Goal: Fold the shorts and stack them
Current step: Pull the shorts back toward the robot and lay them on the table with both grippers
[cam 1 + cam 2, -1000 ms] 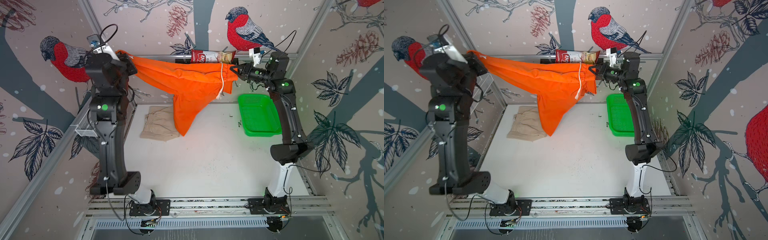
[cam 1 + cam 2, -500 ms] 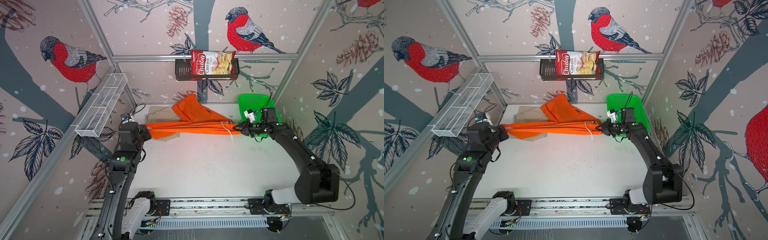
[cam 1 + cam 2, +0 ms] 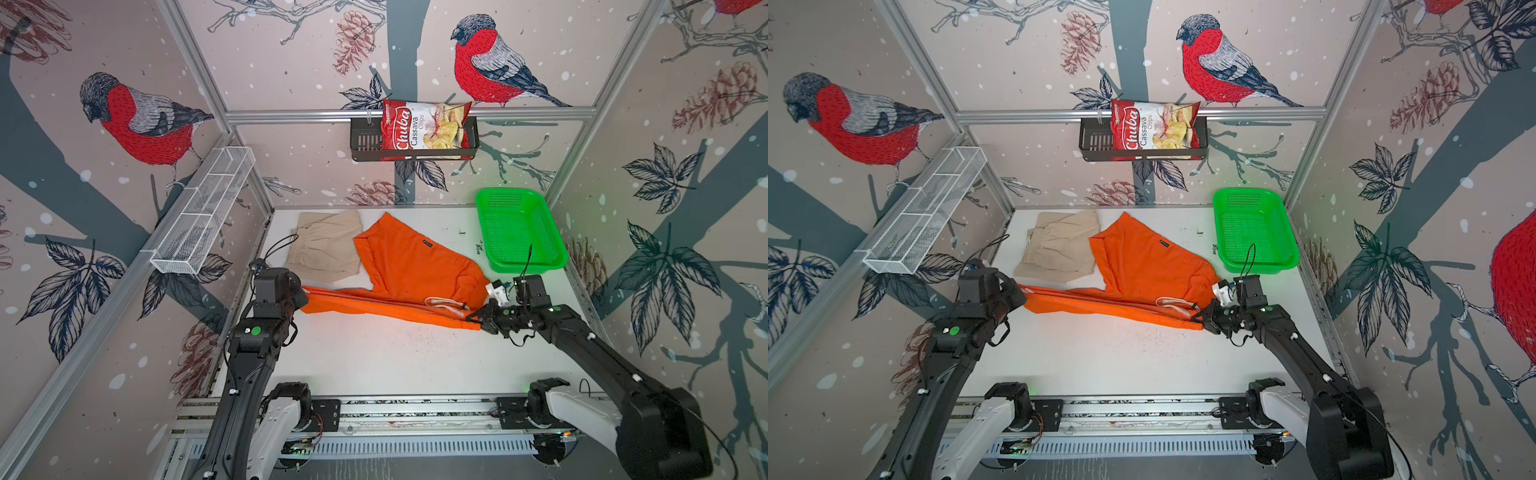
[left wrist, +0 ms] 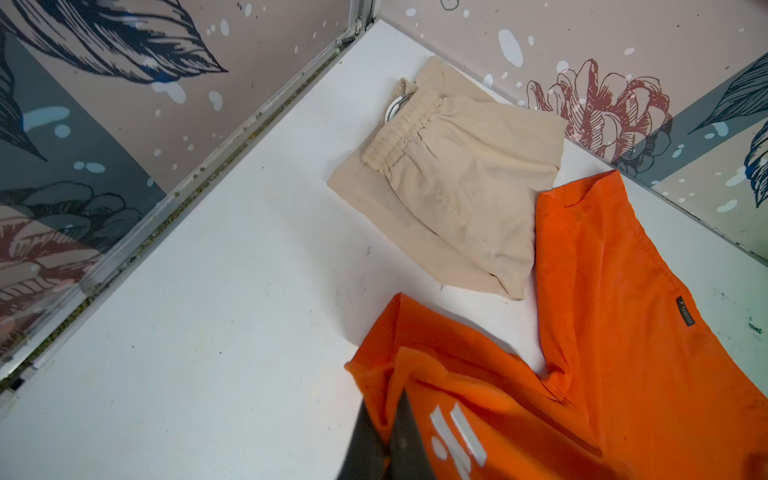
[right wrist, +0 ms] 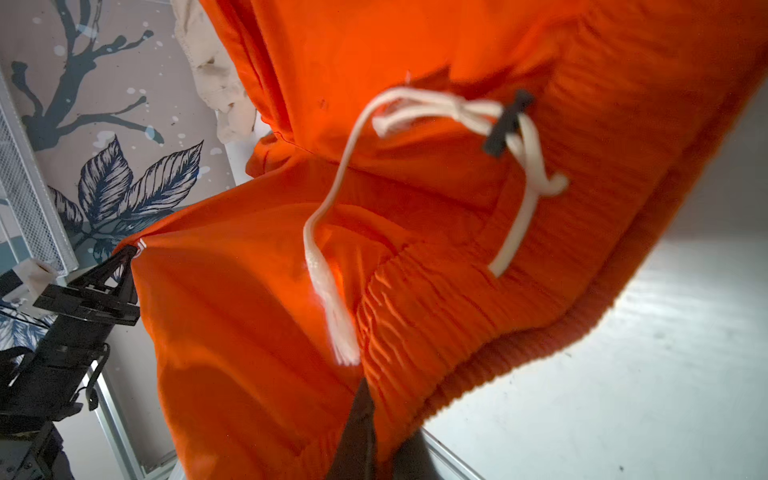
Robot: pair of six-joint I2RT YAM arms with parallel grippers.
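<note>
With the table (image 3: 395, 361) read as a clock in both top views and 12 at the far wall, a wire rack (image 3: 203, 212) hangs on the wall out past 10. The left gripper (image 3: 305, 296) sits at 9. Its jaws are pinched tight on one end of the orange shorts (image 3: 407, 266), and the left wrist view shows the white logo (image 4: 453, 440) right beside its fingers (image 4: 405, 432).

The beige shorts (image 3: 324, 245) lie folded flat at 11, waistband toward the left wall. Their right edge meets one orange leg.

The orange pair fills the middle. A taut strip of it runs from 9 to 3 between the two grippers. The rest spreads on the table toward 12, dark tag (image 3: 427, 244) facing up. The white drawstring (image 3: 444, 303) lies loose on the waistband, toward 3.

On the far wall above 12 hangs a black shelf (image 3: 365, 141) with a chips bag (image 3: 424, 129) in it. A green basket (image 3: 530, 262) stands at 1 to 2.

The right gripper (image 3: 471, 319) is at 3. Its jaws are clamped on the gathered waistband end of the orange shorts.
</note>
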